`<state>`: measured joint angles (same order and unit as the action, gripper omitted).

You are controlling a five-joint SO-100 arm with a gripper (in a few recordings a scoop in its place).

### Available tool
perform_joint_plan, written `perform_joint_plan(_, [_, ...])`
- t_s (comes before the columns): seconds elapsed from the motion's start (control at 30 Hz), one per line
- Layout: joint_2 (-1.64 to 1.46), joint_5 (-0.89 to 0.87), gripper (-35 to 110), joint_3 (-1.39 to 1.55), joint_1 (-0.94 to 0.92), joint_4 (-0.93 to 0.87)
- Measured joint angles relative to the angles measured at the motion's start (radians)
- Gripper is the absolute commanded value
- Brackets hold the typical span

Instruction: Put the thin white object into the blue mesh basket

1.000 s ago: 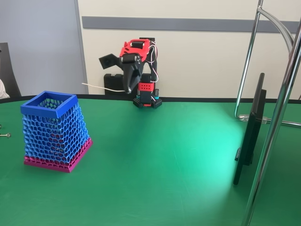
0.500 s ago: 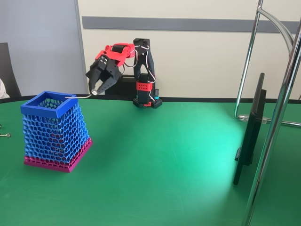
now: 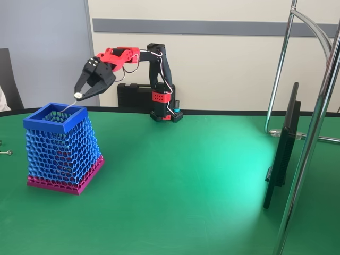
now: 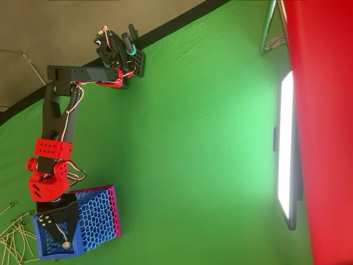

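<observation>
At the far left of the table in the fixed view, a small grey tip lies on the green cloth (image 3: 186, 180); it is the end of one of the sticks heaped beside the basket. From overhead, a loose heap of thin pale sticks (image 4: 12, 234) sits just beside the basket, probably the stock the arm draws from.

Next comes the blue mesh basket (image 3: 33, 120), standing upright on its magenta base with the open square rim facing up, so a stick can simply be let fall into it. Directly above that opening hangs the gripper (image 3: 79, 95), tilted downward on the outstretched red and black arm (image 3: 156, 69). Its fingers are closed down tight on the thin white object (image 3: 68, 106), pinching it near the upper end. The stick slants down and to the left from the fingertips, and its lower end reaches about to the rim's opening; whether it touches the rim I cannot tell. Overhead, the gripper (image 4: 62, 234) sits squarely over the basket's mouth (image 4: 113, 212).

I would judge the carry is done and only the release remains; a stick held this low should drop inside rather than bounce off the edge.

To the right, a dark screen (image 3: 281, 154) and chrome stand (image 3: 313, 133) stay clear of everything.
</observation>
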<state>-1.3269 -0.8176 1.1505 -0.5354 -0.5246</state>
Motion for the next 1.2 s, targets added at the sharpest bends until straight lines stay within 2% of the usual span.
perform_joint_plan(0.07, [0.002, -0.011, 1, 0.000, -0.021, 0.025])
perform_joint_plan(0.4, [0.002, -0.133, 23, 0.052, -0.132, 0.133])
perform_joint_plan(0.57, [0.002, -0.167, 23, 0.101, -0.184, 0.213])
perform_joint_plan(0.77, [-0.026, -0.120, 23, 0.179, -0.187, 0.293])
perform_joint_plan(1.0, [-0.215, 0.067, 20, 0.272, -0.110, 0.301])
perform_joint_plan(1.2, [-0.443, 0.405, 18, 0.463, 0.069, 0.249])
